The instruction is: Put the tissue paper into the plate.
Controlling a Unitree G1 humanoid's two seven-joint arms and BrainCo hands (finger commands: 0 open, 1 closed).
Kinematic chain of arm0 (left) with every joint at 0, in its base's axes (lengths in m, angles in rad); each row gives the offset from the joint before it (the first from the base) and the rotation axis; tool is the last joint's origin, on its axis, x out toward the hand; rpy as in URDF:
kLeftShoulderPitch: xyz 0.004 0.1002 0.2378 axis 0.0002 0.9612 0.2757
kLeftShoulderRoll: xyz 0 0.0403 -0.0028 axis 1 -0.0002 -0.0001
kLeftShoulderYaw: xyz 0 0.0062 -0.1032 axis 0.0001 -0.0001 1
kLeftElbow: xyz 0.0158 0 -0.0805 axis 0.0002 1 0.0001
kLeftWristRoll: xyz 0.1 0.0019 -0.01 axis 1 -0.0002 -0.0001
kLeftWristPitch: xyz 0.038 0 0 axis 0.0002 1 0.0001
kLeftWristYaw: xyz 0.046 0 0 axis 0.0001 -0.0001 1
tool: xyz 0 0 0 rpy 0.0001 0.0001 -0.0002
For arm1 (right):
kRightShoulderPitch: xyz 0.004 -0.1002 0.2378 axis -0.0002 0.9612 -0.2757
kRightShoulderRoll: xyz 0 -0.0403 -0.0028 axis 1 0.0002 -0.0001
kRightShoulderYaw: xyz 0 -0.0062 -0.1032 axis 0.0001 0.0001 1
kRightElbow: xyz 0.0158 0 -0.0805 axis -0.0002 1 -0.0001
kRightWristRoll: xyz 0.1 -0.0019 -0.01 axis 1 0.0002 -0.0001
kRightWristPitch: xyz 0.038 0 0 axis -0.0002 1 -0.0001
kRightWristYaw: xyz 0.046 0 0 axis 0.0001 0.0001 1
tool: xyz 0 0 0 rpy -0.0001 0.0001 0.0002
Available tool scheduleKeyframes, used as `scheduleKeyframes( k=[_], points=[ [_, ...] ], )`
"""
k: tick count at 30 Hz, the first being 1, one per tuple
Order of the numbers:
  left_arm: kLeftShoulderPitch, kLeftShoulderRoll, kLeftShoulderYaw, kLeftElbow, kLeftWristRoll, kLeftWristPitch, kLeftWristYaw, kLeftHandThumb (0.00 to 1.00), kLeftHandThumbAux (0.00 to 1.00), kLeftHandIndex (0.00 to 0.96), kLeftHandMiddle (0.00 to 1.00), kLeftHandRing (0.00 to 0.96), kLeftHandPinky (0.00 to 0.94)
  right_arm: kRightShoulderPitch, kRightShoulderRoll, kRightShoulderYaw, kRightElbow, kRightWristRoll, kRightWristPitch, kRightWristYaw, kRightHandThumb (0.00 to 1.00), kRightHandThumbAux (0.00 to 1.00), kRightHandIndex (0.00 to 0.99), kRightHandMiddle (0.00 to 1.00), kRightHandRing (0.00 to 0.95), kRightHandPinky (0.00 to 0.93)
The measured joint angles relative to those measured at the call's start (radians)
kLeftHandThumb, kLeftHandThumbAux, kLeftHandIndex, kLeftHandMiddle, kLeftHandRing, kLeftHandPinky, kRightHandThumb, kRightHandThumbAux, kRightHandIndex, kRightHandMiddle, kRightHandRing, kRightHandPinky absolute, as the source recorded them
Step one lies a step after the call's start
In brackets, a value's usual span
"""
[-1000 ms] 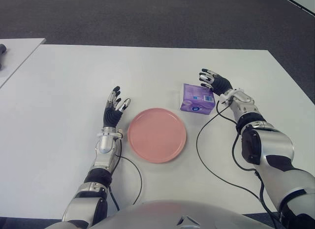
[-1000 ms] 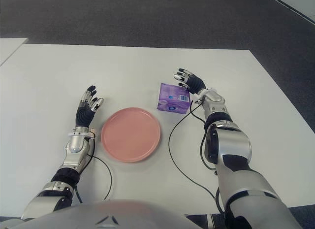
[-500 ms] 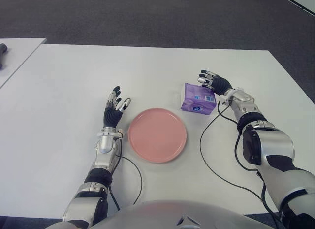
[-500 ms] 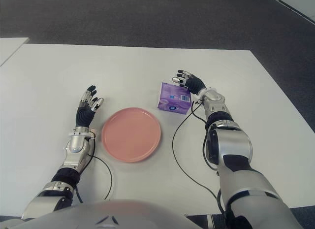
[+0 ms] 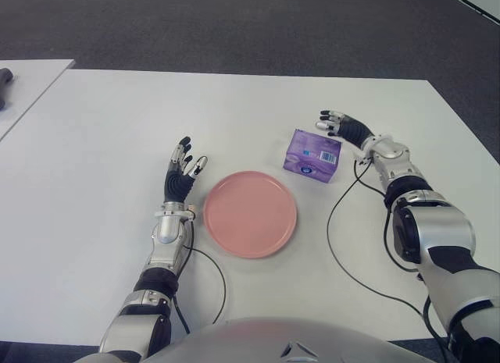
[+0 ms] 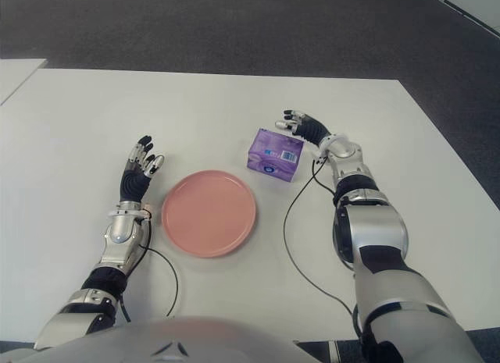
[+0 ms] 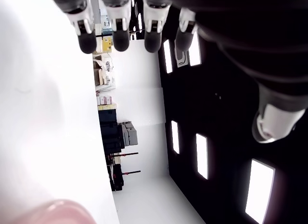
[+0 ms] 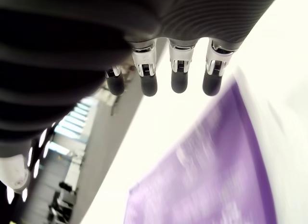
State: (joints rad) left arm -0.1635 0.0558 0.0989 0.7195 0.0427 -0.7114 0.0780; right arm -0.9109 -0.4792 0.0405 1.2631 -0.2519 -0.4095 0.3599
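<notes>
The purple tissue pack (image 5: 312, 154) sits on the table (image 5: 101, 129), just right of the pink plate (image 5: 250, 214). The right hand (image 5: 344, 128), fingers spread and empty, hovers just beyond the pack's far right corner, far nearer than the left hand (image 5: 181, 174), which shows open left of the plate.

Glossy purple wrapper on the tissue paper (image 5: 313, 155) — smooth matt plate (image 5: 250, 214), smooth white table (image 5: 101, 144).

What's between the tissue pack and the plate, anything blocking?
Nothing visible. Only bare table lies between the purple tissue pack and the pink plate. The right hand, fingers open, shows just beside the pack on its far right side, nothing between them. The left hand shows left of the plate.
</notes>
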Motion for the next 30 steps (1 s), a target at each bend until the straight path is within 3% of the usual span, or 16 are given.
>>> scheduleKeyframes(
  k=[7,13,21,30],
  points=[
    [0.005,-0.008,0.0,-0.007,-0.005,0.004,0.0,0.0,0.468,0.0,0.0,0.0,0.0,-0.029,-0.058,0.094,-0.03,-0.114,-0.125,-0.155,0.359,0.297,0.0,0.0,0.0,0.0],
    [0.005,-0.012,-0.001,-0.009,-0.002,0.005,0.0,0.0,0.45,0.0,0.0,0.0,0.0,-0.036,-0.089,0.128,-0.035,-0.148,-0.191,-0.223,0.395,0.283,0.0,0.0,0.0,0.0],
    [0.007,-0.014,-0.004,-0.013,0.006,0.007,0.0,0.0,0.446,0.0,0.0,0.0,0.0,-0.036,-0.134,0.127,-0.064,-0.133,-0.298,-0.225,0.417,0.293,0.0,0.0,0.0,0.0],
    [0.003,-0.015,-0.004,-0.005,0.006,-0.002,0.0,0.0,0.456,0.0,0.0,0.0,0.0,-0.002,-0.158,0.077,-0.154,-0.047,-0.355,-0.165,0.431,0.296,0.0,0.0,0.0,0.0]
  ],
)
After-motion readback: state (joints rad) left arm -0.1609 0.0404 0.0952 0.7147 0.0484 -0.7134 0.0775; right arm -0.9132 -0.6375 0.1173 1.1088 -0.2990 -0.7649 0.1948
